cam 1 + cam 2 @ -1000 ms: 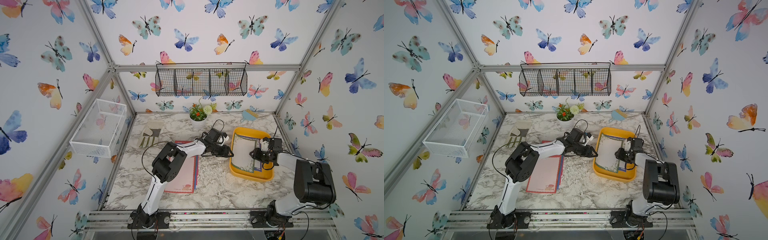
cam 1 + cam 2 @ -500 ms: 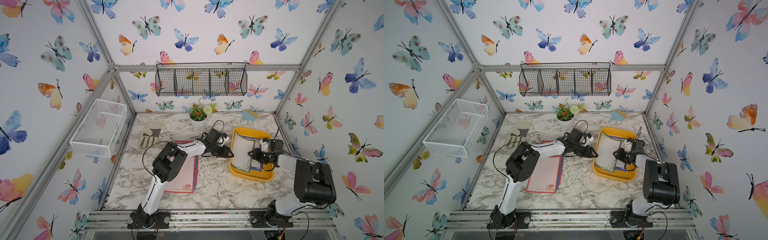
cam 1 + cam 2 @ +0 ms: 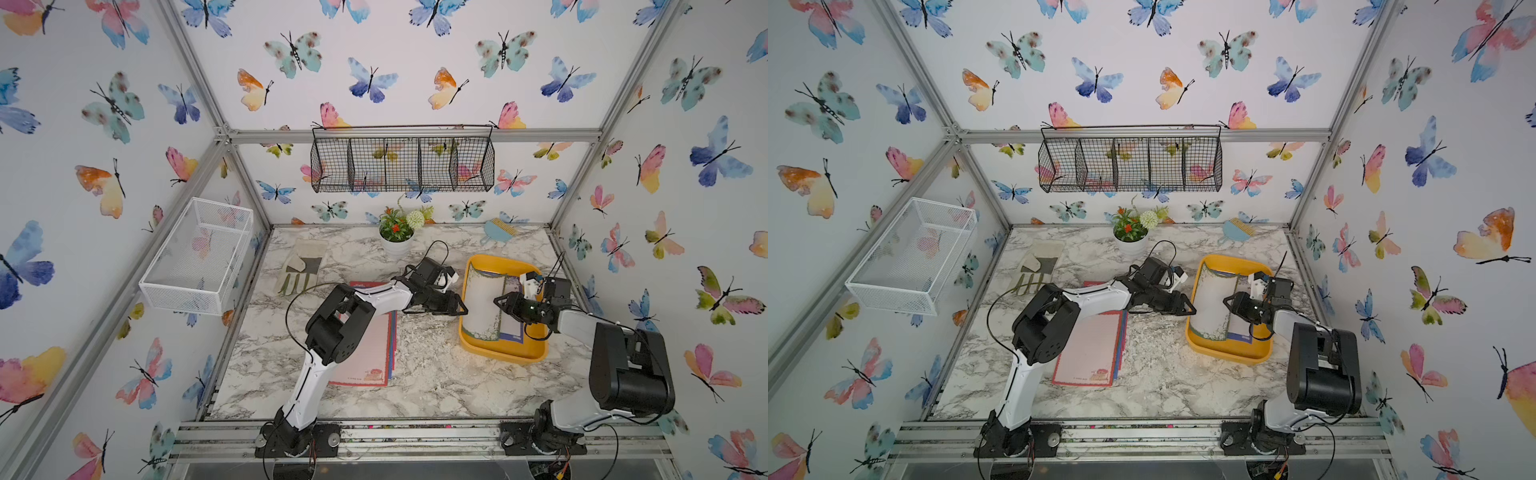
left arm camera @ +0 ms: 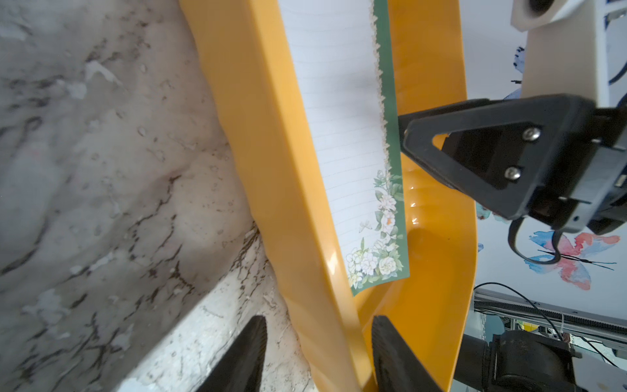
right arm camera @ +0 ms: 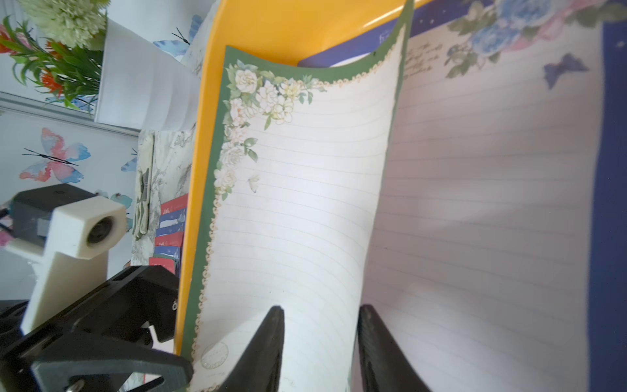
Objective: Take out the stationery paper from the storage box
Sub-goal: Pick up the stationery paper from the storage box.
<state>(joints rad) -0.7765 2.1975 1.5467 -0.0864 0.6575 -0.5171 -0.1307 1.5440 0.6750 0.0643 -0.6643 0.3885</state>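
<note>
The storage box (image 3: pixel 505 355) (image 3: pixel 1225 356) is a yellow-orange tray on the right of the marble table. A green-bordered sheet of stationery paper (image 3: pixel 482 299) (image 5: pixel 298 203) curls up out of it against its left wall. A blue-bordered sheet (image 3: pixel 512 328) (image 5: pixel 492 203) lies flat underneath. My right gripper (image 3: pixel 497 300) (image 5: pixel 320 315) is open, one finger on each side of the green sheet's raised edge. My left gripper (image 3: pixel 463 309) (image 4: pixel 319 342) is open and straddles the tray's left wall (image 4: pixel 271 152), one finger outside and one inside.
A stack of sheets (image 3: pixel 365 353) lies on the table under my left arm. Behind stand a potted plant (image 3: pixel 397 237), a glove (image 3: pixel 301 270) and a blue brush (image 3: pixel 498 230). A white wire basket (image 3: pixel 199 253) and a black wire basket (image 3: pixel 401 164) hang on the walls.
My right gripper has risen slightly over the tray and its jaws have narrowed a little round the green sheet's edge. The left arm has hardly moved.
</note>
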